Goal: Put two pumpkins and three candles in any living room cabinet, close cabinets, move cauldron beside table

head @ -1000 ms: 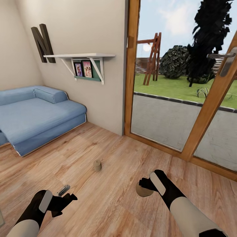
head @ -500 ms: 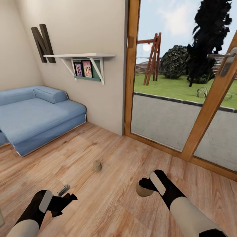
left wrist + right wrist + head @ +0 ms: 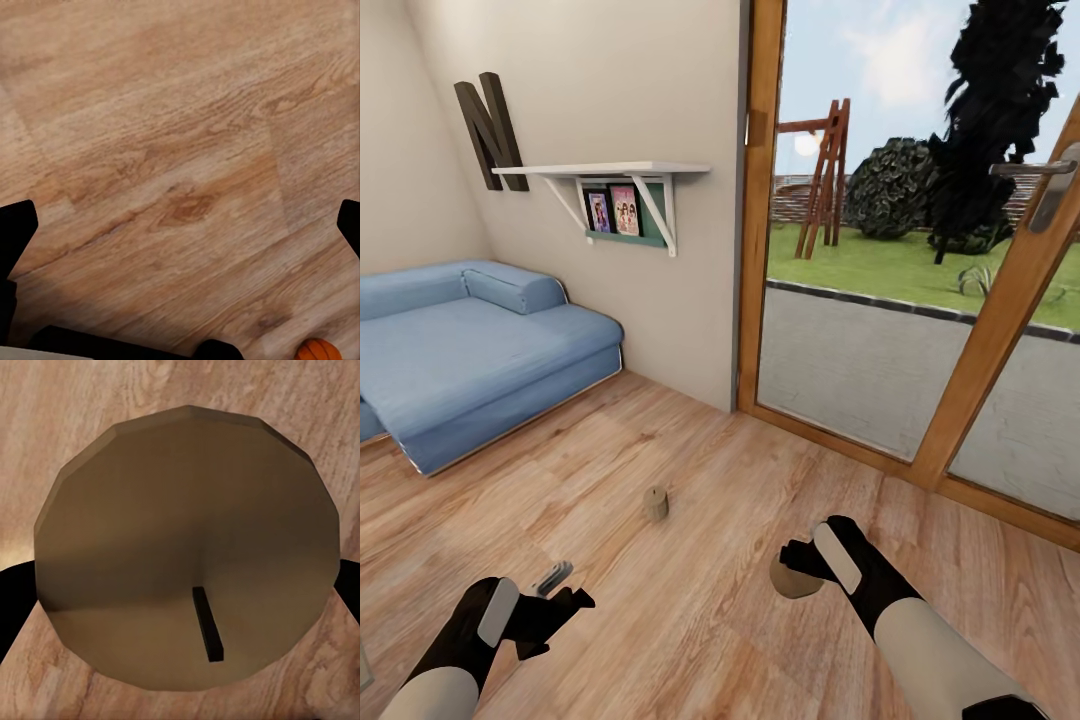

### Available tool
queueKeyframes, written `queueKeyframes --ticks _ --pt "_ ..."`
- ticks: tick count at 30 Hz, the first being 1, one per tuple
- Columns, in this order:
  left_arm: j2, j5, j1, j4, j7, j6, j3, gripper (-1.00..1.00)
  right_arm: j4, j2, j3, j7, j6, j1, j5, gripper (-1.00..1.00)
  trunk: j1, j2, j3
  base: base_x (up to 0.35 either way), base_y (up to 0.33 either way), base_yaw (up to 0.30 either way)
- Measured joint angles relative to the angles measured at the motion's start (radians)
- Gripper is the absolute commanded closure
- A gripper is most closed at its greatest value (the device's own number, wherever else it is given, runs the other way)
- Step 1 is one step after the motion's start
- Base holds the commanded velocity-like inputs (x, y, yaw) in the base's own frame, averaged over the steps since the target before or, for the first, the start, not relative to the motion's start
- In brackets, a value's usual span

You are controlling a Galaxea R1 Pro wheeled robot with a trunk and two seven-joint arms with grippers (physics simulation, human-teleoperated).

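Your head view looks over a wood floor (image 3: pixel 690 620) with a blue sofa (image 3: pixel 470 350); a candle (image 3: pixel 655 502) stands upright between that sofa and your right gripper (image 3: pixel 792 572), which clamps a second candle (image 3: pixel 793 582), while your left gripper (image 3: pixel 565 600) hangs spread wide. Your left wrist view shows a pumpkin (image 3: pixel 319 350) at the frame's edge. Your right wrist view shows the held candle's wick (image 3: pixel 207 624).

The left gripper (image 3: pixel 565 597) hangs low at seven o'clock, jaws spread wide, forearm angled inward. The right gripper (image 3: pixel 792 573) at five o'clock has its jaws clamped around a candle (image 3: pixel 790 580).
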Motion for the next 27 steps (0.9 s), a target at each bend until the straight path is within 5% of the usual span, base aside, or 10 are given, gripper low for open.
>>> queueKeyframes --ticks 27 --pt "0.001 0.0 0.0 -0.001 -0.001 0.0 0.001 -1.0 0.0 0.0 -0.001 0.0 0.0 0.0 0.0 1.0 0.0 0.0 0.0 0.0 0.0 0.0"
